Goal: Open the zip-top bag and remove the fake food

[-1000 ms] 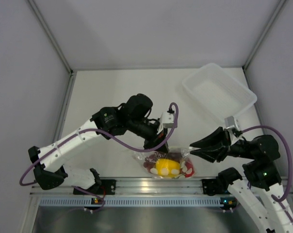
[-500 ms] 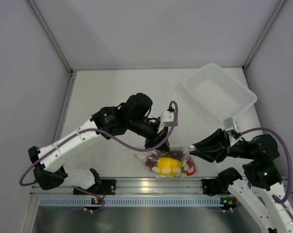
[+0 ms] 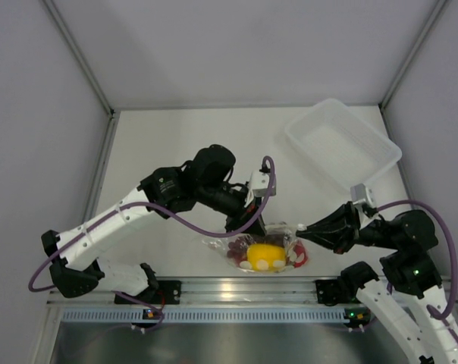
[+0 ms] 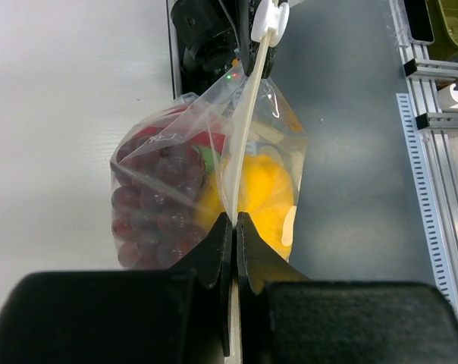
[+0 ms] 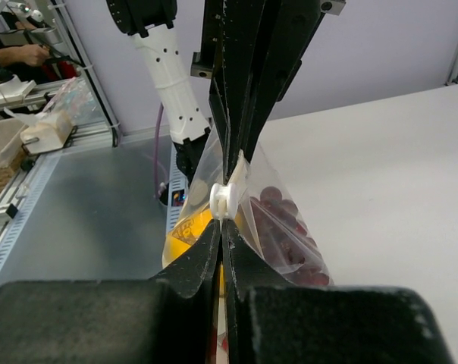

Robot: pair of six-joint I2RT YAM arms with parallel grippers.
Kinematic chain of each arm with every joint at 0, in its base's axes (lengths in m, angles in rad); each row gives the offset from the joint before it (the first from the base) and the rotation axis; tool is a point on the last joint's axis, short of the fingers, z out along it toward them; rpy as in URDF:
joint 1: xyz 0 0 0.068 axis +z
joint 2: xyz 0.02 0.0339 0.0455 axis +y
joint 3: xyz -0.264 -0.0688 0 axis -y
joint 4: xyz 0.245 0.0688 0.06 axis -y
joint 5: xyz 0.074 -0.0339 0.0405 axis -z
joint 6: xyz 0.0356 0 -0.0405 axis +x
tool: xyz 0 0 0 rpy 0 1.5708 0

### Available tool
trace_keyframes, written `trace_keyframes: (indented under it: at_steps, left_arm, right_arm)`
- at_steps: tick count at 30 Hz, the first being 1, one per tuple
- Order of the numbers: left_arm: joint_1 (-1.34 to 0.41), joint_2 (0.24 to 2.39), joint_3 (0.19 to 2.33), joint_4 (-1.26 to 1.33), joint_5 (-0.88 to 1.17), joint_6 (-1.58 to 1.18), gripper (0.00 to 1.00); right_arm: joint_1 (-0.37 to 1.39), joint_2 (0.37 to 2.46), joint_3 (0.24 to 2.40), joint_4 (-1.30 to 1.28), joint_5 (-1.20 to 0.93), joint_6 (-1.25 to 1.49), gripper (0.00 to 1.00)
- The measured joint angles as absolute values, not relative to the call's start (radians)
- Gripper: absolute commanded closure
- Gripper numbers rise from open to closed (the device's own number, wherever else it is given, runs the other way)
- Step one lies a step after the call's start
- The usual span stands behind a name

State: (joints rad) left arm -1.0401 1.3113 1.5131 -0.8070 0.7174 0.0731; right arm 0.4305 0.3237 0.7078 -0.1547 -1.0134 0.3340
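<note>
The zip-top bag hangs just above the table's near edge, stretched between both grippers. Through the clear plastic I see fake food: purple grapes, a yellow pepper and some red. My left gripper is shut on the zip strip at one end. The white slider sits at the other end, and my right gripper is shut on the strip right beside it. In the top view the left gripper and the right gripper face each other across the bag's top edge.
A rigid clear tray stands at the back right, against the right wall. A metal rail runs along the table's near edge, just below the bag. Grey walls close in both sides.
My right gripper has closed onto the bag's strip by the slider. The bag has shifted slightly. The left gripper kept its hold.
</note>
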Motion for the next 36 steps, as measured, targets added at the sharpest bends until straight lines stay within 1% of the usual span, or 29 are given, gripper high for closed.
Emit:
trace_keyframes:
  at_steps: [3, 4, 5, 7, 8, 12, 13, 15, 16, 19, 23, 30, 36]
  left_arm:
    - [-1.04, 1.311, 1.513, -0.795, 0.717, 0.073, 1.0]
    - [-1.04, 1.311, 1.513, -0.79, 0.715, 0.073, 0.95]
    - [-1.04, 1.31, 1.512, -0.786, 0.708, 0.073, 0.82]
    - [-1.041, 1.306, 1.507, -0.772, 0.686, 0.075, 0.72]
    - [-1.04, 1.299, 1.502, -0.759, 0.675, 0.074, 0.69]
    - [-1.04, 1.271, 1.486, -0.728, 0.629, 0.065, 0.64]
    - [-1.04, 1.266, 1.483, -0.72, 0.622, 0.062, 0.58]
    - [-1.04, 1.257, 1.478, -0.702, 0.607, 0.056, 0.52]
    - [-1.04, 1.251, 1.471, -0.691, 0.601, 0.052, 0.44]
    - [-1.04, 1.23, 1.442, -0.653, 0.579, 0.042, 0.34]
    - [-1.04, 1.185, 1.37, -0.55, 0.551, 0.021, 0.29]
    - [-1.04, 1.097, 1.168, -0.297, 0.501, -0.01, 0.27]
    - [-1.04, 1.076, 1.028, -0.128, 0.459, -0.012, 0.25]
  right_arm:
    - [0.432, 0.324, 0.722, -0.165, -1.003, 0.333, 1.0]
    - [0.432, 0.324, 0.726, -0.168, -0.998, 0.332, 1.0]
    - [0.432, 0.326, 0.735, -0.18, -0.992, 0.33, 1.0]
    - [0.432, 0.338, 0.755, -0.2, -0.988, 0.323, 1.0]
    - [0.434, 0.349, 0.767, -0.216, -0.986, 0.316, 1.0]
    - [0.437, 0.42, 0.799, -0.29, -0.972, 0.302, 1.0]
    - [0.437, 0.44, 0.804, -0.303, -0.968, 0.302, 1.0]
    - [0.437, 0.481, 0.81, -0.319, -0.959, 0.302, 1.0]
    - [0.438, 0.499, 0.814, -0.333, -0.953, 0.302, 1.0]
    - [0.451, 0.558, 0.826, -0.369, -0.928, 0.293, 1.0]
    - [0.504, 0.613, 0.854, -0.437, -0.86, 0.246, 1.0]
    - [0.636, 0.68, 0.952, -0.545, -0.691, 0.128, 1.0]
    - [0.707, 0.701, 0.984, -0.59, -0.59, 0.056, 1.0]
